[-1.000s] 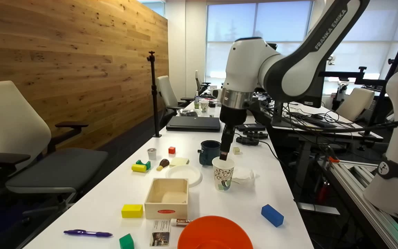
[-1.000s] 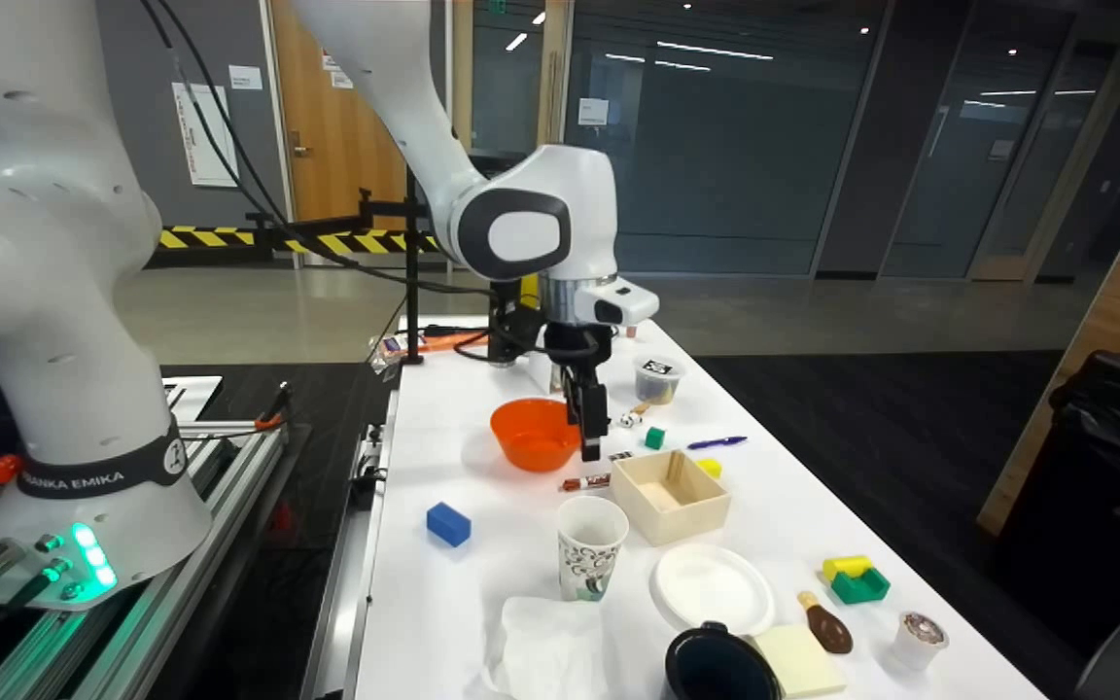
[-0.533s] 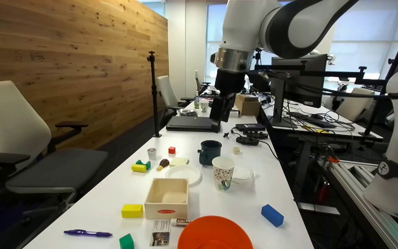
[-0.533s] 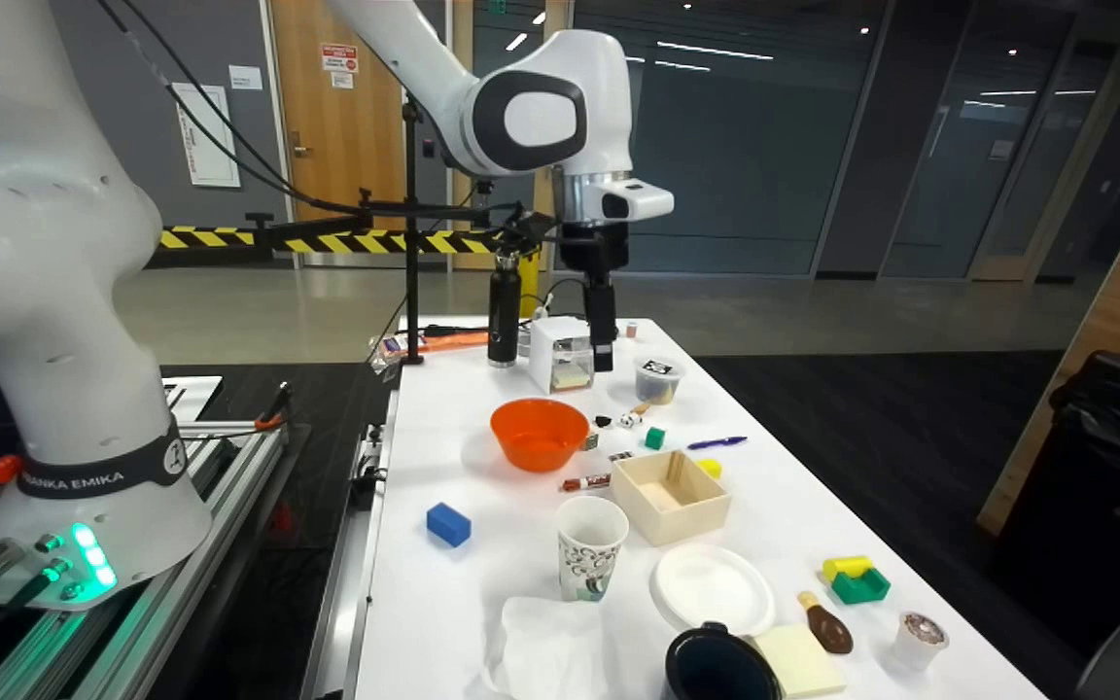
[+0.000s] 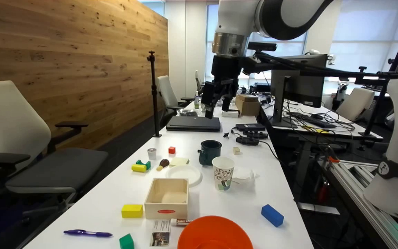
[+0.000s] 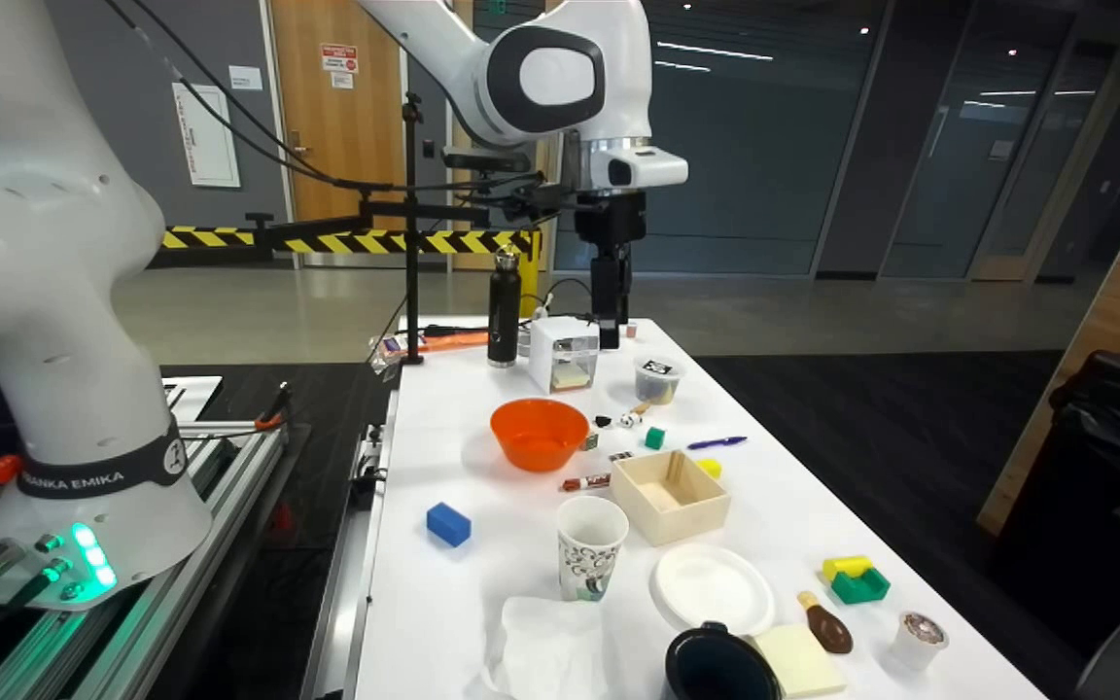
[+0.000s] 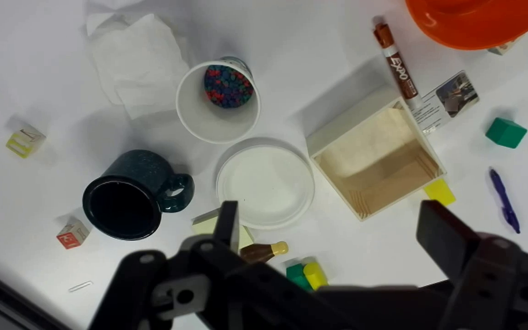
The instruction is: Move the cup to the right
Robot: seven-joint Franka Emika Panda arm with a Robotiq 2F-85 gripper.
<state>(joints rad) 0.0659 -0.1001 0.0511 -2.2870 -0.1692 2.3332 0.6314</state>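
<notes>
The cup is whitish with dark print and stands upright on the white table. It also shows in an exterior view and in the wrist view, where small blue, red and green pieces lie inside it. My gripper is high above the table, well clear of the cup. It hangs at the same height in an exterior view. In the wrist view the gripper's two fingers are wide apart with nothing between them. The cup lies outside the jaws, toward the top of the wrist view.
A dark mug, a napkin and a white plate are close to the cup. A wooden box, an orange bowl, a marker and a blue block also lie on the table.
My gripper has risen further above the table and turned somewhat. Its fingers now show apart in an exterior view. The cup has not moved.
</notes>
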